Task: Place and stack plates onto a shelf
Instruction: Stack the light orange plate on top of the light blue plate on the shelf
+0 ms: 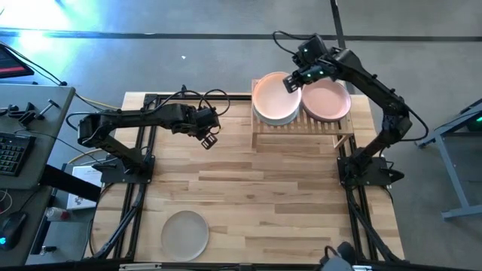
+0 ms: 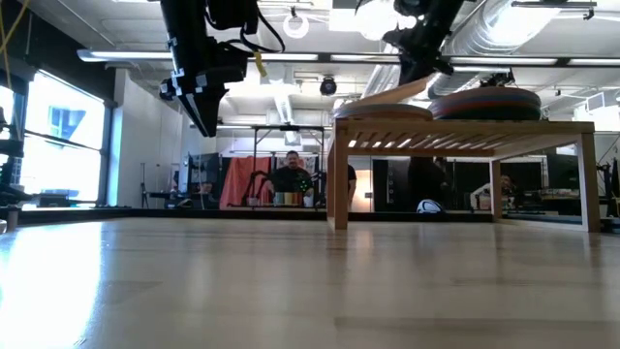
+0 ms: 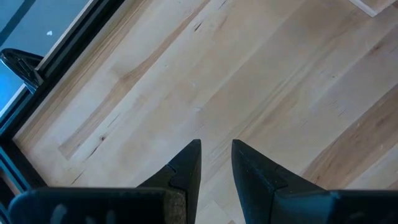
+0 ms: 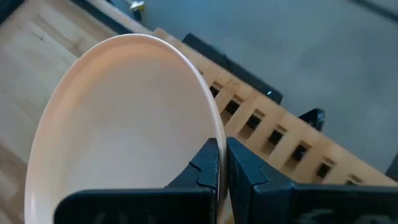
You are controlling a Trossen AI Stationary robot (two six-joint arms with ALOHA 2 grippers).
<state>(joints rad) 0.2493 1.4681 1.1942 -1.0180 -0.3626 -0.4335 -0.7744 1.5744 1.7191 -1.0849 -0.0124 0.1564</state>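
Right gripper (image 1: 293,81): over shelf (image 1: 301,129), fingers pinched onto rim of peach plate (image 1: 274,98); plate tilted, lower edge on left stack. Right wrist view: same plate (image 4: 118,124) clamped between nearly closed fingers.
Pink plate (image 1: 327,101): top of right stack on shelf.
Grey plate (image 1: 185,234): flat on table (image 1: 263,196), near front edge, well apart from shelf.
Left gripper (image 1: 208,135): hovering above bare table left of shelf, fingers (image 3: 186,165) slightly parted, holding nothing.
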